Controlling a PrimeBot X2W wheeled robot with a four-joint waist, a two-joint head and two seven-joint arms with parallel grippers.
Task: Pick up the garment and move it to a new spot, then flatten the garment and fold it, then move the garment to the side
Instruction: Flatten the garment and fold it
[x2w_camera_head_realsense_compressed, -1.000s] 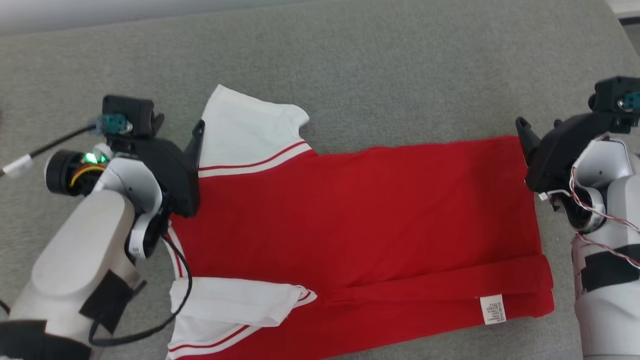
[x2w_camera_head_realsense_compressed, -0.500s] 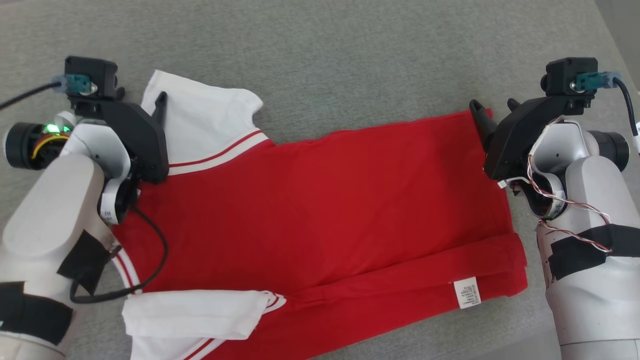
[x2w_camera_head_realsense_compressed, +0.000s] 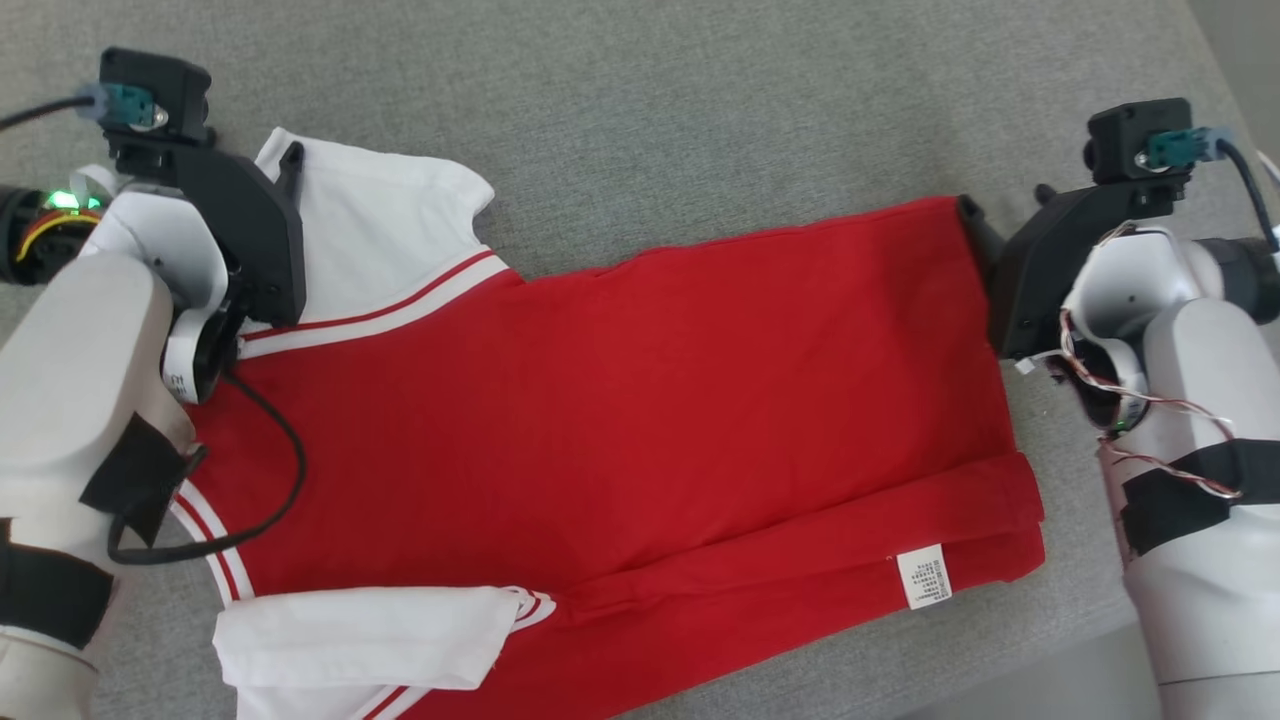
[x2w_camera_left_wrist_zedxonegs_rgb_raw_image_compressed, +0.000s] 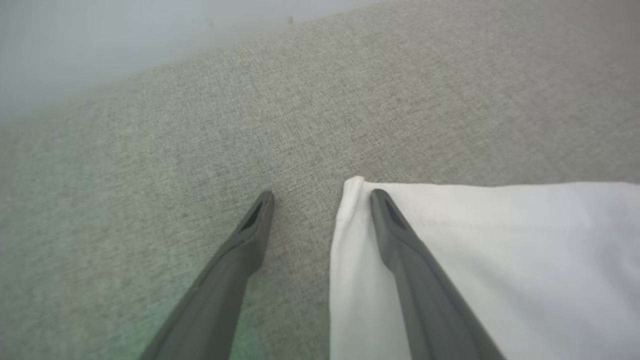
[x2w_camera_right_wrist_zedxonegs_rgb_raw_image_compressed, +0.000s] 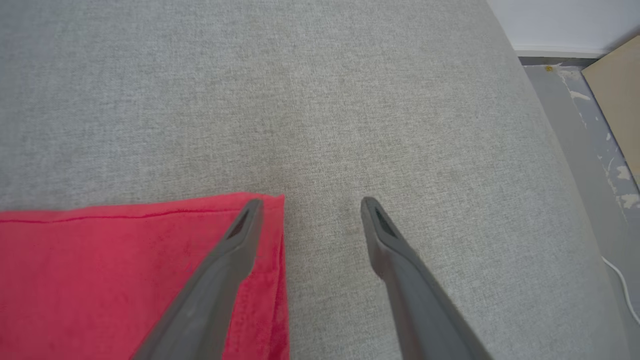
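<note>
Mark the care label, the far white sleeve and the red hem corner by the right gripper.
care label (x2w_camera_head_realsense_compressed: 922, 577): head view, middle of the white tag.
far white sleeve (x2w_camera_head_realsense_compressed: 390, 235): head view, plain white cloth above the stripes.
red hem corner (x2w_camera_right_wrist_zedxonegs_rgb_raw_image_compressed: 274, 220): right wrist view, red cloth just inside the tip.

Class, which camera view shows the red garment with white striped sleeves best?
The head view: the red garment with white striped sleeves lies there nearly whole on the grey fabric surface. The left wrist view gives one white sleeve corner; the right wrist view, one red hem corner.
</note>
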